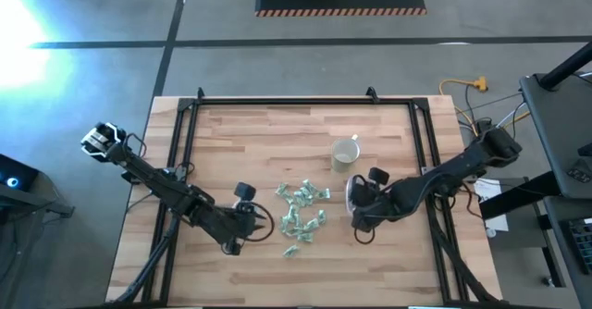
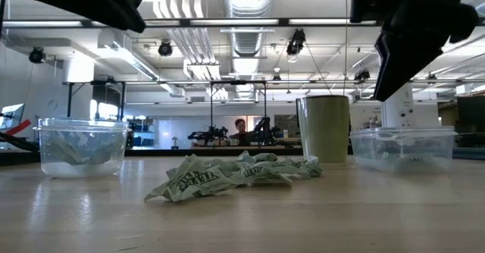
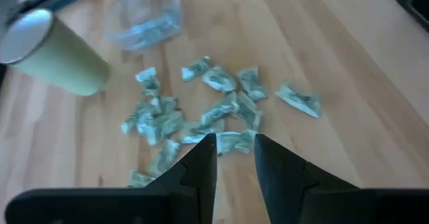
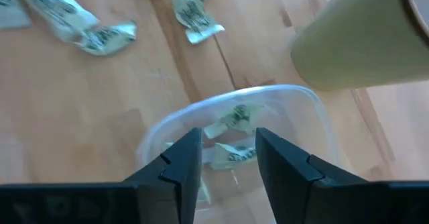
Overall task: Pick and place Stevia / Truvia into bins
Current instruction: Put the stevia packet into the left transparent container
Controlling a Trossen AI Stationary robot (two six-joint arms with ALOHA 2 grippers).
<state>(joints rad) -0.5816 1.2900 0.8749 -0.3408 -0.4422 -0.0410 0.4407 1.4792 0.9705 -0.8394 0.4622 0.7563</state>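
Over right bin: right gripper (image 4: 228, 158) hovering, fingers apart, empty; packets (image 4: 231, 120) lying in bin (image 4: 305, 103).
Left gripper (image 3: 234, 158): hanging apart, empty, left of pile (image 1: 302, 215) mid-table.
Risk: right arm lifting away may be clipping mug (image 1: 345, 153) just beside.

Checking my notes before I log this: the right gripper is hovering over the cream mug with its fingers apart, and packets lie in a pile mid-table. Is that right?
Not quite. The right gripper hovers over the rounded-rectangular clear bin, not the cream mug beside it; the right wrist view shows this. Its fingers are apart, and the packets do lie mid-table.
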